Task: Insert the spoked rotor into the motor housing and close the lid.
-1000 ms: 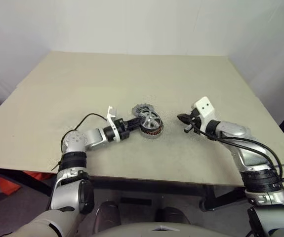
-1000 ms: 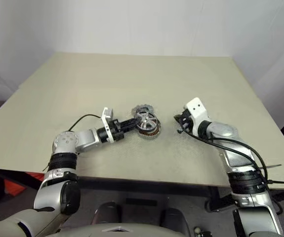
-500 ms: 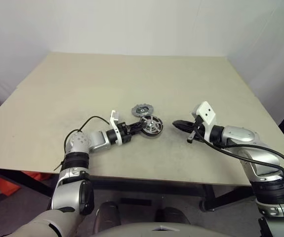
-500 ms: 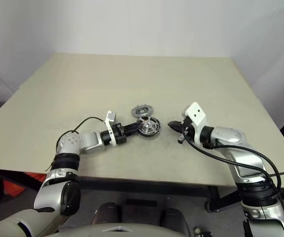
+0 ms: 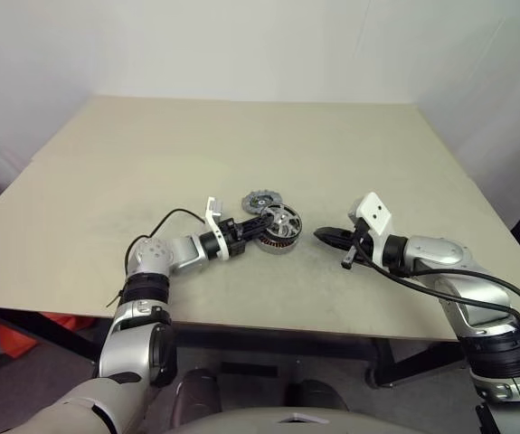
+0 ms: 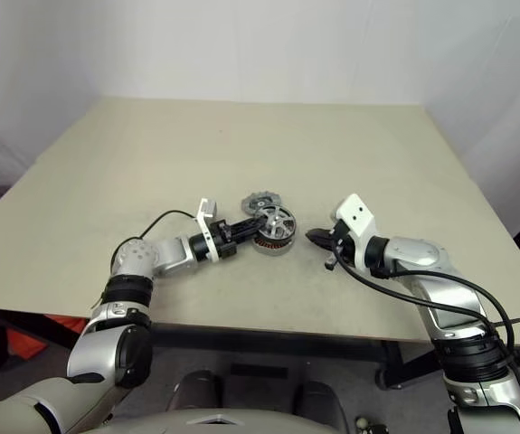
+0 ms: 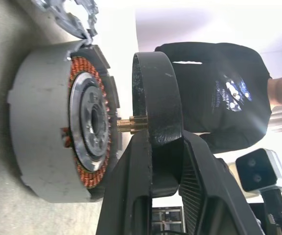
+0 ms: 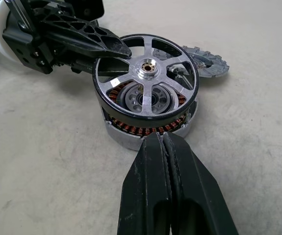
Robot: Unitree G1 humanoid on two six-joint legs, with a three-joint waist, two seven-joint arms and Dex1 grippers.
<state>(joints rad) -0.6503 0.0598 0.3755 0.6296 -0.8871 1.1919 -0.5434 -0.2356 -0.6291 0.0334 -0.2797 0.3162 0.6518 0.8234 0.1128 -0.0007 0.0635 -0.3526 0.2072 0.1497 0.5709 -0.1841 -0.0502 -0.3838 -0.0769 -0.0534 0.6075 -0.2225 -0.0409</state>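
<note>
Just now, near the middle of your table (image 5: 106, 154), toward its front edge, the left gripper (image 5: 261, 224) has its fingers clamped on the rim of the spoked rotor (image 8: 145, 81), holding it just above the motor housing (image 8: 131, 138), its brass shaft aimed at the hub. Your right gripper (image 6: 315, 237) hovers beside the housing, fingers (image 8: 165, 196) pressed together, empty. Behind the housing, the lid (image 5: 259, 201) lies flat on the table, touching it.
</note>
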